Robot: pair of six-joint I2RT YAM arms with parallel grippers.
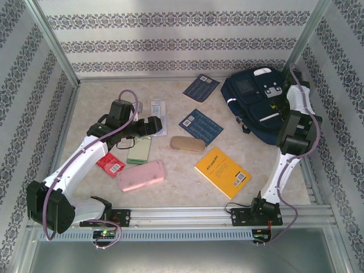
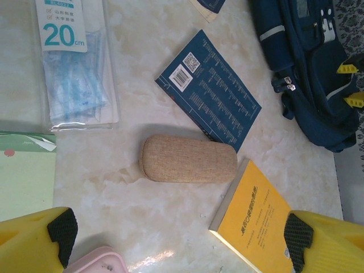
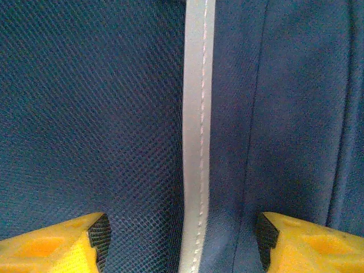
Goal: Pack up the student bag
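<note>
Top external view puts the student bag (image 1: 251, 101) at about two o'clock on the tabletop (image 1: 170, 196). It lies flat on its back under the right claw. I can see no open mouth on it, so nothing loose can go in yet.

The right claw (image 3: 182, 233) has its jaws standing apart, nose-down on navy cloth, with the grey reflective stripe (image 3: 196, 114) running between the fingertips. It has hold of nothing that I can make out, though the view is too close to say whether the tips already touch the fabric. The danger here is a pinch on flat, taut cloth. The pads could slide off, or catch only a thin fold, and then the whole bag would drag toward three o'clock instead of opening. A dangling strap could also snag the arm.

The left claw (image 2: 179, 230) is spread wide and empty. It hangs at nine o'clock above the tan glasses case (image 2: 189, 158), which lies at the centre. That case is rounded and cloth-covered, so a grip along its long side would likely squirt it out. Its neighbours crowd it: the blue booklet (image 2: 210, 94) is touching at one o'clock and the yellow book (image 2: 256, 222) is just beside it at four o'clock. A careless descent could knock either one askew or trap a corner between the fingers.
</note>
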